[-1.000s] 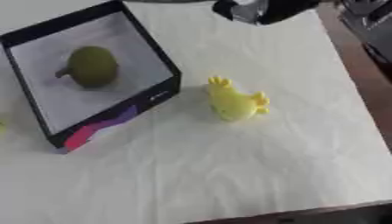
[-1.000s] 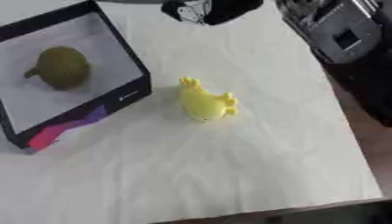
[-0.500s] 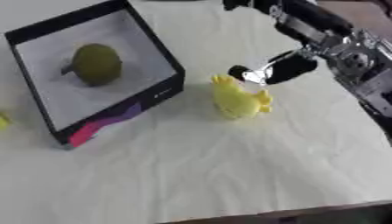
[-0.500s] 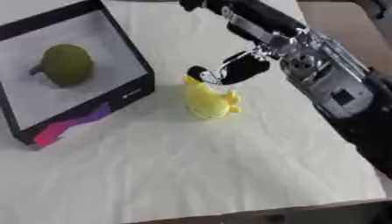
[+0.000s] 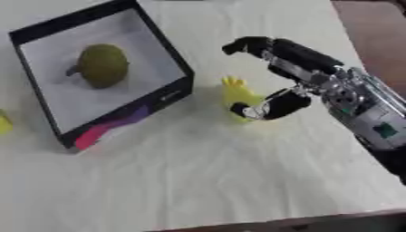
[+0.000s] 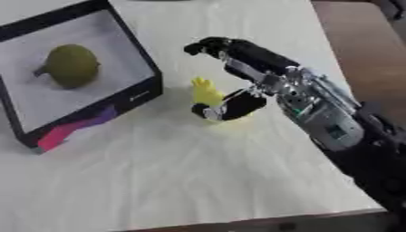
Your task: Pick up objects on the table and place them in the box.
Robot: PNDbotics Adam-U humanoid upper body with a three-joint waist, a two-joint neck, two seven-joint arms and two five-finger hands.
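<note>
The right hand (image 6: 238,77) is reaching over the yellow toy (image 5: 236,93), which is lying on the table (image 5: 198,181) just beside the box (image 5: 162,68)'s right wall. The fingers (image 6: 208,45) are arching above and behind the toy while the thumb (image 6: 226,108) is curling in front of it, at or very near its near side. The hand is spread around the toy and not yet pinching it; I cannot tell for sure whether anything is touching.

Judging from this, the step in hand is the grasp of the toy. Next the fingers need closing down onto it, then a lift high enough to clear the box's black wall, a short carry to the left and a release inside.

A green round fruit (image 5: 101,65) is already lying in the box, leaving room beside it. Another small yellow thing (image 5: 4,123) is showing at the left edge, on the far side of the box. The wall nearest the toy is the one obstacle; a low carry could knock it. The left hand is not showing.
</note>
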